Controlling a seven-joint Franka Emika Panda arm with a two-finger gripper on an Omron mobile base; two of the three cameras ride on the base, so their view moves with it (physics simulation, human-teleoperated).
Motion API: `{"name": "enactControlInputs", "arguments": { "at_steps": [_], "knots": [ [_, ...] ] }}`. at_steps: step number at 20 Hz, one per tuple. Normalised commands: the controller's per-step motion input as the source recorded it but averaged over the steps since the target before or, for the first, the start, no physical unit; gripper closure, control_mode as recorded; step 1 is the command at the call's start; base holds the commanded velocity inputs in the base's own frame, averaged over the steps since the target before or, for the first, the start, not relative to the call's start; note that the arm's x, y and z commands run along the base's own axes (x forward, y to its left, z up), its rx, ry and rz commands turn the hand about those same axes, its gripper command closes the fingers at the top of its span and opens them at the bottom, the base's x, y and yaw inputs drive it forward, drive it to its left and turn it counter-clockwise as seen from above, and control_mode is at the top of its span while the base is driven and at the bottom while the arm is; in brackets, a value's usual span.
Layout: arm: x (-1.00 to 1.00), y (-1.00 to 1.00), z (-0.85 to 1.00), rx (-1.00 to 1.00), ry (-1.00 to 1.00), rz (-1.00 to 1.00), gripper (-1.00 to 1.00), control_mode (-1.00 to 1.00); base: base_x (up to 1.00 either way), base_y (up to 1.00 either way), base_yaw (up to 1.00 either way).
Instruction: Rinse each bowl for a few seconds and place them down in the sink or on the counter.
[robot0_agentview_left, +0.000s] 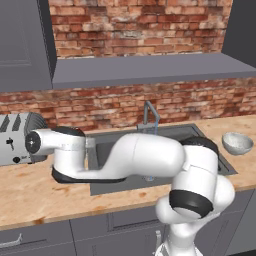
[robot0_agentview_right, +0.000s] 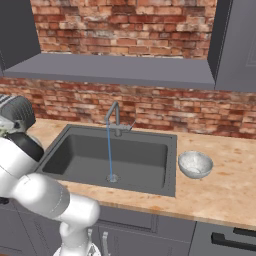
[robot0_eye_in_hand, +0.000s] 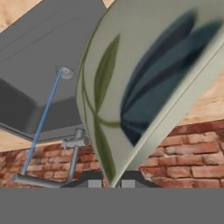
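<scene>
Our pincer (robot0_eye_in_hand: 108, 183) is pressed together on the rim of the cream bowl (robot0_eye_in_hand: 148, 83), which fills the hand view, tilted, its pale glaze painted with olive leaves and blue-grey smudges. Behind it we see the dark grey sink (robot0_agentview_right: 116, 156), matte and rectangular, and a thin blue stream of water (robot0_agentview_right: 109, 150) falling from the curved tap (robot0_agentview_right: 115, 119) to the round drain (robot0_agentview_right: 113, 177). The speckled grey-white bowl (robot0_agentview_right: 195, 164) sits upright on the blotched wood-grain counter (robot0_agentview_right: 225, 185), just beside the sink's right edge. A ribbed metal toaster (robot0_agentview_left: 20, 137) stands at the counter's left end, partly hidden by our arm.
</scene>
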Motion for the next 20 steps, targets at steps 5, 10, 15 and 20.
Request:
{"name": "enactControlInputs", "arguments": {
  "at_steps": [5, 10, 15, 20],
  "knots": [
    [-0.08, -0.39, 0.26, -0.03, -0.07, -0.04, 1.00, -1.00, 0.00, 0.00, 0.00],
    [-0.35, -0.49, 0.18, 0.00, -0.08, 0.00, 1.00, -1.00, 0.00, 0.00, 0.00],
    [-0.35, -0.55, -0.04, 0.01, -0.05, 0.00, 1.00, -1.00, 0.00, 0.00, 0.00],
    [-0.13, -0.62, -0.09, 0.01, -0.06, 0.00, 1.00, -1.00, 0.00, 0.00, 0.00]
  ]
}}
